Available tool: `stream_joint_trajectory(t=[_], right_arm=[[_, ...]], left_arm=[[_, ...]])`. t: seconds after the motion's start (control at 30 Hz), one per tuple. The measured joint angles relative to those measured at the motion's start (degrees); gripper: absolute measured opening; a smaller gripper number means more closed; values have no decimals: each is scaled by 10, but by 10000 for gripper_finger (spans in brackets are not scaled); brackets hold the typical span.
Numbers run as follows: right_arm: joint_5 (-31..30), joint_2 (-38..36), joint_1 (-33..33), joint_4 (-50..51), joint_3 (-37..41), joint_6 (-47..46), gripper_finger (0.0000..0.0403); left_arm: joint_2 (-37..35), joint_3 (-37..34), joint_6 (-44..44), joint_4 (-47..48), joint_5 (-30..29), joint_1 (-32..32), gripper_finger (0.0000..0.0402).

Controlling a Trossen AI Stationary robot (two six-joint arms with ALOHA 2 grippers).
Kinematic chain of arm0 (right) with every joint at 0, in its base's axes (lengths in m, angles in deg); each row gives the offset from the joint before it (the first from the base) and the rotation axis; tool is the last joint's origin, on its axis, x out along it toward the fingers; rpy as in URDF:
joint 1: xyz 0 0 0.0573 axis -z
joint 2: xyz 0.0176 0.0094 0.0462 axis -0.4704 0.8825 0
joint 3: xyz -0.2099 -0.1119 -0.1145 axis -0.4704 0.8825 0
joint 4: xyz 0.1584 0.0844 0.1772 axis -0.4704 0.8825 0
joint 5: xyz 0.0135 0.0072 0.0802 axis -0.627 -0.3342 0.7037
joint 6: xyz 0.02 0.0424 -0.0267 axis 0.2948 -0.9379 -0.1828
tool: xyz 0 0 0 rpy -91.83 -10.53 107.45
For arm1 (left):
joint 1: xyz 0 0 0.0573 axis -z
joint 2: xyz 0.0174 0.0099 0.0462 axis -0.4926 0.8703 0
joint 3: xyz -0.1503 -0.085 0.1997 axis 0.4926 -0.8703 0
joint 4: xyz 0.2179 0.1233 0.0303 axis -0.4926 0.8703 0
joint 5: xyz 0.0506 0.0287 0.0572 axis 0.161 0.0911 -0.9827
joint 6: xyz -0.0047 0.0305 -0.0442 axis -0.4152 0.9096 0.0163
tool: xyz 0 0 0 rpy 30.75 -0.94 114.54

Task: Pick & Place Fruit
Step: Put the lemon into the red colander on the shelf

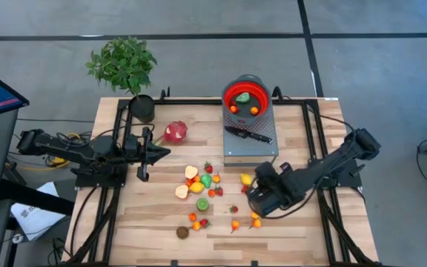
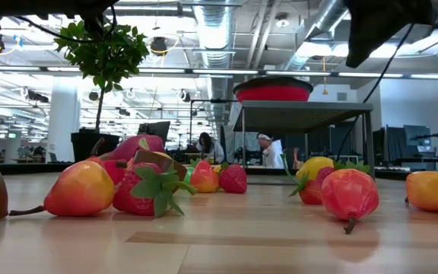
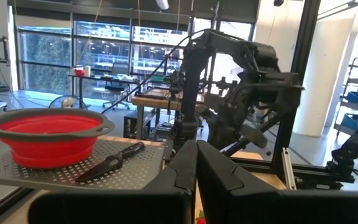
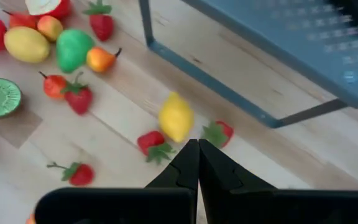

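Small toy fruits (image 1: 202, 194) scattered mid-table, spreading toward the near edge; dragon fruit (image 1: 175, 132) apart, nearer the left edge. Probably light, hard, smooth plastic, apt to roll or squirt out; best pinched across the widest middle, not by stems. Right gripper (image 4: 197, 163) poised above a yellow lemon (image 4: 176, 116), jaws pressed together, empty. Left gripper (image 1: 144, 156) by the dragon fruit, jaws likewise closed, holding nothing.

I work in an open lab hall: exposed ceiling ducts (image 2: 226, 23), rows of workbenches (image 3: 160, 96), people seated (image 2: 265, 148) behind my surface.
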Motion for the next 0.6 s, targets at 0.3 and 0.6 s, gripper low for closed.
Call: stream_joint_trajectory(t=[0.3, 0.6], right_arm=[[57, 56, 22, -48, -14, 42, 0], [56, 59, 25, -81, -11, 46, 0]], left_arm=[[0, 0, 0, 0, 0, 0, 3], [0, 0, 0, 0, 0, 0, 3]])
